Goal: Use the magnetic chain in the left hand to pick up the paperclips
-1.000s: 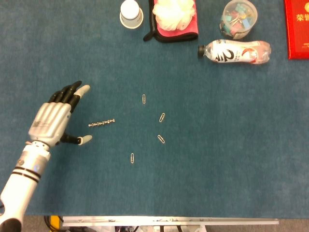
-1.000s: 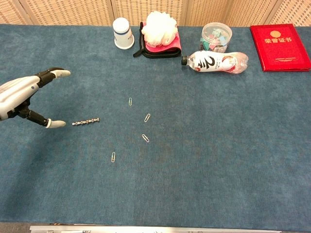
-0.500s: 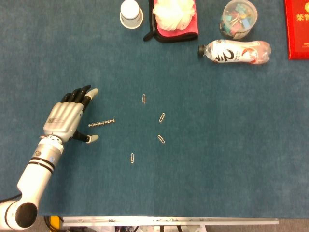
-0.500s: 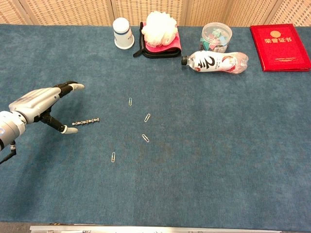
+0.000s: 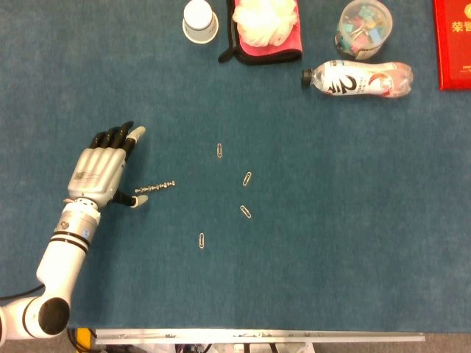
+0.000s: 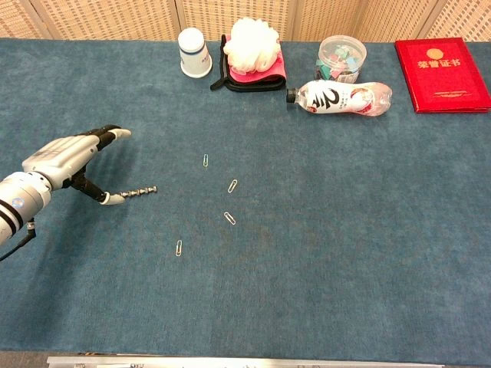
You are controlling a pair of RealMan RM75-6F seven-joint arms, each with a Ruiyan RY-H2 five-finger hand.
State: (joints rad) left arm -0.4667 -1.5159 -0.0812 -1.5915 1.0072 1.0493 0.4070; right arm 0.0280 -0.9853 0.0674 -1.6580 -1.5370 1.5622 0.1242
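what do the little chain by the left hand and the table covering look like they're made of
Chain: seemingly polished metal, given its silvery beaded links with bright glints. Table covering: probably felt or short-pile fabric, since it looks matte blue with a faintly mottled, non-reflective surface.

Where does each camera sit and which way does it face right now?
Head view: high above the table, looking almost straight down; shows the left hand and forearm by the magnetic chain.
Chest view: lower, at the near edge, looking obliquely across to the back wall; left hand at left edge.
Both share the hand, chain, four paperclips and water bottle.
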